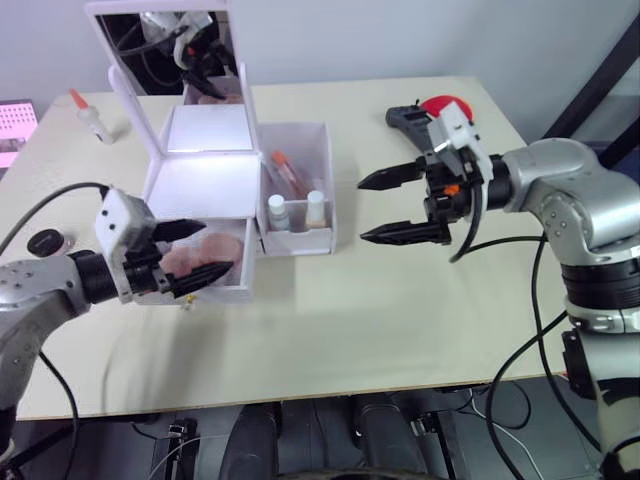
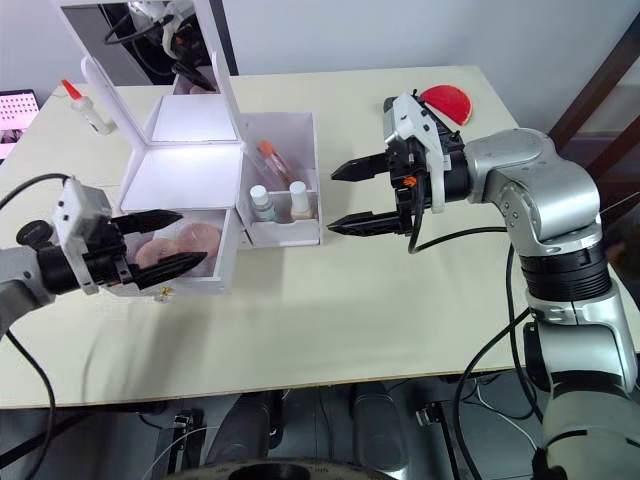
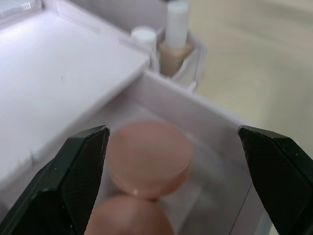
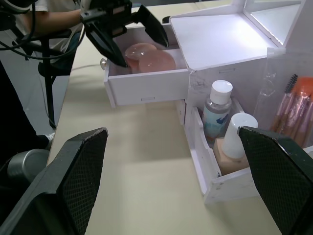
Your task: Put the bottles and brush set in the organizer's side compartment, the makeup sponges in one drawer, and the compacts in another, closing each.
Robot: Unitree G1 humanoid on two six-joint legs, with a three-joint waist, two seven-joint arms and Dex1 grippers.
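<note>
The white organizer point(image 1: 205, 182) stands mid-table with its mirror lid raised. Its side compartment point(image 1: 322, 150) holds two bottles point(image 4: 217, 104) and an orange brush set point(image 4: 293, 105). The upper drawer point(image 4: 146, 88) is pulled out and two pink makeup sponges point(image 3: 149, 164) lie in it. My left gripper point(image 1: 207, 250) is open, its fingers straddling the sponges just above the drawer. My right gripper point(image 1: 362, 210) is open and empty, hovering right of the side compartment. A dark compact point(image 1: 45, 241) lies at the left edge and a red watermelon-slice-shaped object at the back right.
A small bottle with an orange cap point(image 1: 92, 118) lies at the back left. A black object point(image 1: 405, 117) sits beside the red watermelon-slice-shaped object. A pink-lit panel point(image 1: 15, 125) is at the far left edge. Cables hang from both arms.
</note>
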